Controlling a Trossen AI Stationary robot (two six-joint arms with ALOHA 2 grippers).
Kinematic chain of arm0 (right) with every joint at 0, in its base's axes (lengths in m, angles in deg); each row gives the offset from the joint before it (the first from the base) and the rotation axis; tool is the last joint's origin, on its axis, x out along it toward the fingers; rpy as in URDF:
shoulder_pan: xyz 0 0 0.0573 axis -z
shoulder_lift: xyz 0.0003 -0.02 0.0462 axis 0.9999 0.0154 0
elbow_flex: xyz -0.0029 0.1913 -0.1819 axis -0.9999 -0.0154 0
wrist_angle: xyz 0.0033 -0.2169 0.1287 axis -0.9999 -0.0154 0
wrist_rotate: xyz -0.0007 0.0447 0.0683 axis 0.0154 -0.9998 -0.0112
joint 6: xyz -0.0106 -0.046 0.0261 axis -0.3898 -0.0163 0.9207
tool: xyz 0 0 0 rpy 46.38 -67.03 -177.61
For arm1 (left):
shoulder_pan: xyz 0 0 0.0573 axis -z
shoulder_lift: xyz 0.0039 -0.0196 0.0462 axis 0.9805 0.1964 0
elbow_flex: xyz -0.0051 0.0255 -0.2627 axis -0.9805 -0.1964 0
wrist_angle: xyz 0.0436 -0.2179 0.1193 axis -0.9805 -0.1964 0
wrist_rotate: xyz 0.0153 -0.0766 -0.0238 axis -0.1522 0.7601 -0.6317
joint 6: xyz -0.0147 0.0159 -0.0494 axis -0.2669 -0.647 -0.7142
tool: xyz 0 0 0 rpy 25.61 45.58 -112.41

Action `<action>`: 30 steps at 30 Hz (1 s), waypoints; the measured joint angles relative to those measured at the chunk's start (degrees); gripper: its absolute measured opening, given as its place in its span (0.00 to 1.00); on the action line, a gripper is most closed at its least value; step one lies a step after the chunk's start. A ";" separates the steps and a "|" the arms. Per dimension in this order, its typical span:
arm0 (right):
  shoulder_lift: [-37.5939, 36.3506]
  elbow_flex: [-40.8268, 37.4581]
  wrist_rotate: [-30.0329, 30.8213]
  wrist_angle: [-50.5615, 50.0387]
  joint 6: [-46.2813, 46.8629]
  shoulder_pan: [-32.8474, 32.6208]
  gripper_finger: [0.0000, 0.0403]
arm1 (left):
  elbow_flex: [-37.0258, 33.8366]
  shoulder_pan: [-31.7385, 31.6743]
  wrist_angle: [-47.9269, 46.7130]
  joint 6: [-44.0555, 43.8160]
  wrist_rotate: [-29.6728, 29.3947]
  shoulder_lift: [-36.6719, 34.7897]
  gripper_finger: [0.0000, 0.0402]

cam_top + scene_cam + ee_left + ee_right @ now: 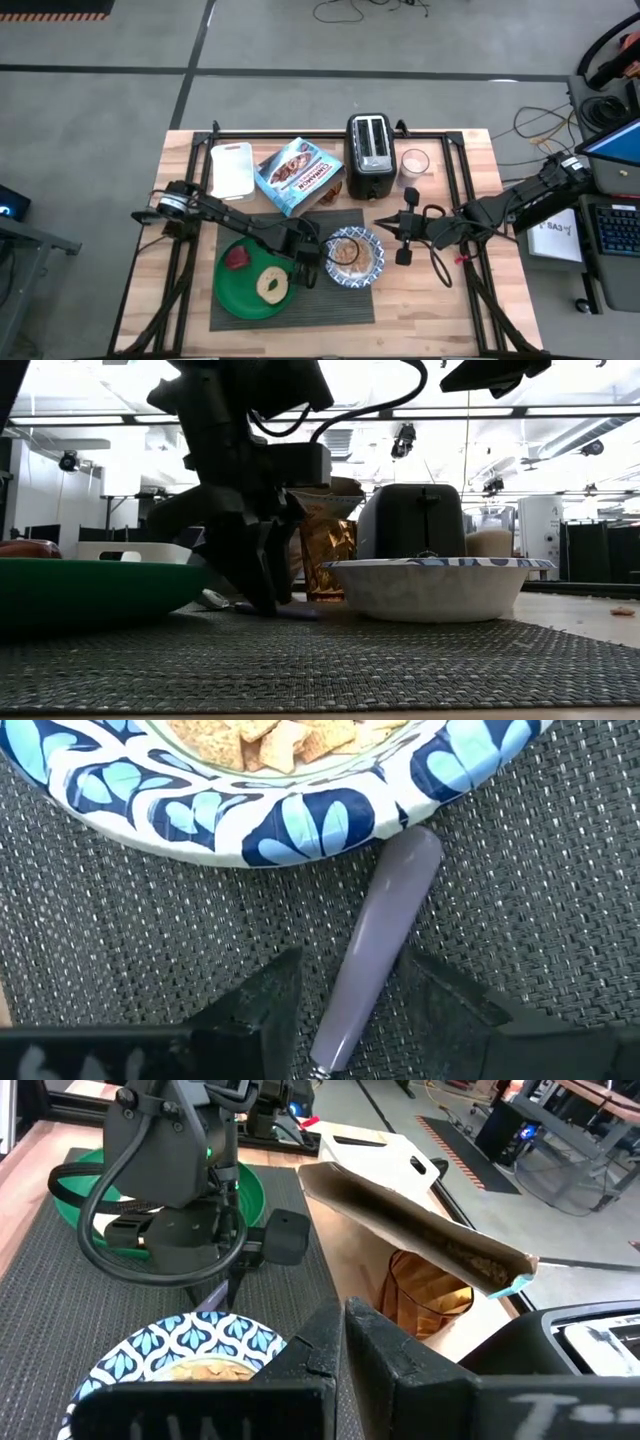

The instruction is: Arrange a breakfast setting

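Observation:
A dark grey ribbed placemat [340, 300] lies at the table's middle. On it stand a green plate [235, 290] with a bagel [272, 286] and a red fruit [238, 259], and a blue-and-white bowl [355, 252] of cereal [270, 735]. A spoon's lilac-grey handle [378, 945] lies flat on the mat just beside the bowl's rim. My left gripper [355, 970] points down over it, open, one finger on either side of the handle, with gaps showing. My right gripper [384, 227] is shut and empty, above the mat's right edge beside the bowl.
A tilted cereal box [295, 175], a black toaster [368, 155], a white tray [232, 170] and a cup [414, 162] stand along the far side. Bare wood lies at the table's near right [450, 310].

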 joint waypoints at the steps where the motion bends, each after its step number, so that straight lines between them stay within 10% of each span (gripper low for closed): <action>1: 0.00 0.00 0.01 -0.01 0.00 0.00 0.02 | 0.00 -0.01 -0.02 0.25 0.00 -0.02 0.37; 19: 0.00 0.00 0.04 -0.01 -0.41 0.02 0.02 | 0.35 -0.28 0.23 3.99 -0.23 -0.12 0.01; 30: 0.00 -0.02 0.04 -0.03 -0.42 0.02 0.02 | 2.73 -0.30 -3.24 4.19 -0.57 -0.02 0.02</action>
